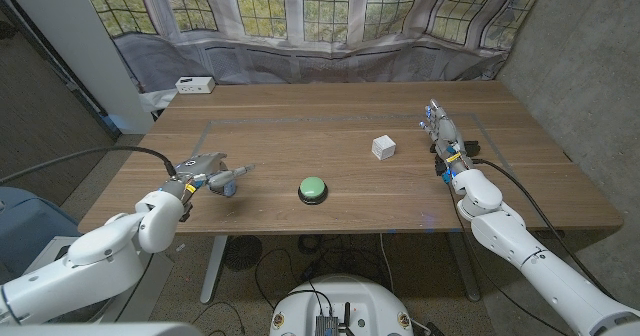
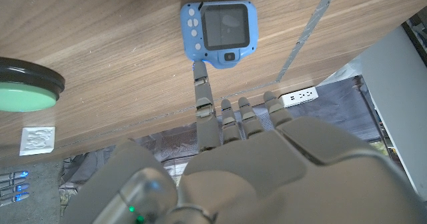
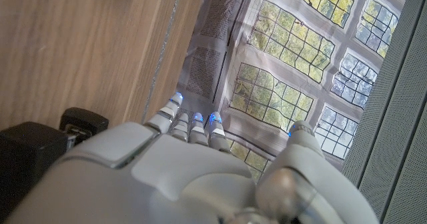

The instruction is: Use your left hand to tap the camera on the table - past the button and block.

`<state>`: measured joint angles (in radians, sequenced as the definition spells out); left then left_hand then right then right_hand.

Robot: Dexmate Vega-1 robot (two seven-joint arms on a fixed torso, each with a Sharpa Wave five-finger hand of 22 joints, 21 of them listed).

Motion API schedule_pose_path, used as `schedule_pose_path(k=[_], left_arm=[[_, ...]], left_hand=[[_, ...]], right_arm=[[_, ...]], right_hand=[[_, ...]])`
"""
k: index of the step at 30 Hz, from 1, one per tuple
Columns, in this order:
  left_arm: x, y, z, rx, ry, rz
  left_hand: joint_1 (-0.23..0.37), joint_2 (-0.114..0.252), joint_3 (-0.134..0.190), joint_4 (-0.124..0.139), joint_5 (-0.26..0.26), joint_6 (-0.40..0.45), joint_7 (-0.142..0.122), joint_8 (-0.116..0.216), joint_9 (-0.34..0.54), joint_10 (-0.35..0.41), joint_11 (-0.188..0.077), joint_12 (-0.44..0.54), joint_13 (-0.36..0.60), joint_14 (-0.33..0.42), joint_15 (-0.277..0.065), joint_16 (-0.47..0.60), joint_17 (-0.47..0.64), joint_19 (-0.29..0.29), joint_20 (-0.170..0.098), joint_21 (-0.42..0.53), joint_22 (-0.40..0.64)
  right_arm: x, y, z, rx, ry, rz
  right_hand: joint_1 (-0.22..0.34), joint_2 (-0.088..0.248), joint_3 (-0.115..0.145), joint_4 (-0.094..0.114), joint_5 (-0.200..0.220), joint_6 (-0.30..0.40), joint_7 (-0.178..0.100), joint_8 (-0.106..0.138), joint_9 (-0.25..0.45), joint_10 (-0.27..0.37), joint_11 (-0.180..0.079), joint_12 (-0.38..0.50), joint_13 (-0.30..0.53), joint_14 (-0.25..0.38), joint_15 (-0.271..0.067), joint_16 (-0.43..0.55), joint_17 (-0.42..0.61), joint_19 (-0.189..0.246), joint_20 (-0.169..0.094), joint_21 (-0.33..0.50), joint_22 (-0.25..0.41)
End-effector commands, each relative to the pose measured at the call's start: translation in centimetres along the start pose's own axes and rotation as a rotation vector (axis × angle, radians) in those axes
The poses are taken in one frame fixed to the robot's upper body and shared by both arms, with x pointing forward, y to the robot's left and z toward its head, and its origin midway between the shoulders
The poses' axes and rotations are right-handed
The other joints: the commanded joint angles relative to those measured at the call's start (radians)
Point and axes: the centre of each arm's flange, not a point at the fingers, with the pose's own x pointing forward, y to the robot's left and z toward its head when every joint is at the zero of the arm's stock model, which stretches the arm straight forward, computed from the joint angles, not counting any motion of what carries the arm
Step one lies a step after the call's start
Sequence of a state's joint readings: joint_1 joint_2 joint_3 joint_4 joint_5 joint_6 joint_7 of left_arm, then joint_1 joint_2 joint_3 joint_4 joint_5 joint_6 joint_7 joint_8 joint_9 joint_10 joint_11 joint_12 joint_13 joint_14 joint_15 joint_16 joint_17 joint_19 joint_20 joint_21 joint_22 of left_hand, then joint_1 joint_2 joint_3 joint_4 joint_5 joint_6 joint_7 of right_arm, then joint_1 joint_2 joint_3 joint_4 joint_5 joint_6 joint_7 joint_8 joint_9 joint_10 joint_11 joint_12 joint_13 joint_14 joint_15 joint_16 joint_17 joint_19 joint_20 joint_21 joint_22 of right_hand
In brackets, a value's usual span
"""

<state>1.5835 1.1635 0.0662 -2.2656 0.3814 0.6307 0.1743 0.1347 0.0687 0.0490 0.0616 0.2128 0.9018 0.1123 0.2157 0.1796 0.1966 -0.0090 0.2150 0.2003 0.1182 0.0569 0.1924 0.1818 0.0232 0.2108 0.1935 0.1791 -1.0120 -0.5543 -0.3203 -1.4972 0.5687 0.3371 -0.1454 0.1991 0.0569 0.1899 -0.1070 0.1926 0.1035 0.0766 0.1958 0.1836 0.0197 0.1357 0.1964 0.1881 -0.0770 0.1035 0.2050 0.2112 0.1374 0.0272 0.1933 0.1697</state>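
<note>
A small blue camera [image 2: 220, 25] lies screen-up on the wooden table [image 1: 330, 116], at the near left [image 1: 226, 185]. My left hand [image 1: 203, 170] is over it with one finger [image 2: 202, 97] stretched out and the rest curled in. That fingertip is above the camera's edge, not touching it. The hand holds nothing. The green button [image 1: 313, 188] sits to the camera's right, but to its left in the left wrist view [image 2: 25, 94]. The white block [image 1: 383, 147] lies farther right [image 2: 37, 139]. My right hand [image 1: 445, 144] stands at the table's right side, fingers [image 3: 193, 125] straight, holding nothing.
A white power strip [image 1: 194, 84] lies at the table's far left corner, also seen from the left wrist [image 2: 298, 95]. A cable runs from my right hand off the table's near edge. Curtained windows stand behind the table.
</note>
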Motion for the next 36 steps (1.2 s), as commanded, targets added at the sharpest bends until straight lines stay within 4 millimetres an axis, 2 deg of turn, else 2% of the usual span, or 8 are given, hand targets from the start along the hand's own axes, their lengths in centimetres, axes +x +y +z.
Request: schedule_pose_path(k=[1, 36], left_arm=[[-0.10, -0.02, -0.22, -0.004, 0.006, 0.008], [-0.72, 0.56, -0.57, -0.015, -0.003, 0.066]], left_hand=[[0.010, 0.003, 0.002, -0.006, 0.004, 0.004, -0.006, 0.000, 0.003, -0.001, -0.001, 0.002, 0.001, 0.006, 0.002, 0.001, 0.001, -0.007, 0.000, 0.005, 0.005], [0.026, 0.014, 0.011, -0.012, 0.001, 0.011, -0.006, -0.006, 0.004, 0.013, 0.002, 0.007, 0.001, 0.014, -0.001, 0.002, 0.001, -0.004, 0.000, 0.007, 0.005]], right_arm=[[0.34, 0.38, 0.14, -0.005, -0.004, 0.012], [0.27, 0.57, 0.72, -0.010, -0.014, 0.011]], right_hand=[[-0.004, 0.002, 0.001, -0.007, -0.004, 0.000, -0.005, -0.002, 0.004, 0.002, 0.002, 0.003, 0.002, 0.008, 0.003, 0.002, 0.004, 0.007, 0.006, 0.000, 0.004], [-0.004, 0.003, 0.001, -0.007, -0.003, 0.001, -0.006, -0.002, 0.004, 0.004, 0.003, 0.003, 0.003, 0.009, 0.003, 0.002, 0.004, 0.007, 0.008, 0.001, 0.004]])
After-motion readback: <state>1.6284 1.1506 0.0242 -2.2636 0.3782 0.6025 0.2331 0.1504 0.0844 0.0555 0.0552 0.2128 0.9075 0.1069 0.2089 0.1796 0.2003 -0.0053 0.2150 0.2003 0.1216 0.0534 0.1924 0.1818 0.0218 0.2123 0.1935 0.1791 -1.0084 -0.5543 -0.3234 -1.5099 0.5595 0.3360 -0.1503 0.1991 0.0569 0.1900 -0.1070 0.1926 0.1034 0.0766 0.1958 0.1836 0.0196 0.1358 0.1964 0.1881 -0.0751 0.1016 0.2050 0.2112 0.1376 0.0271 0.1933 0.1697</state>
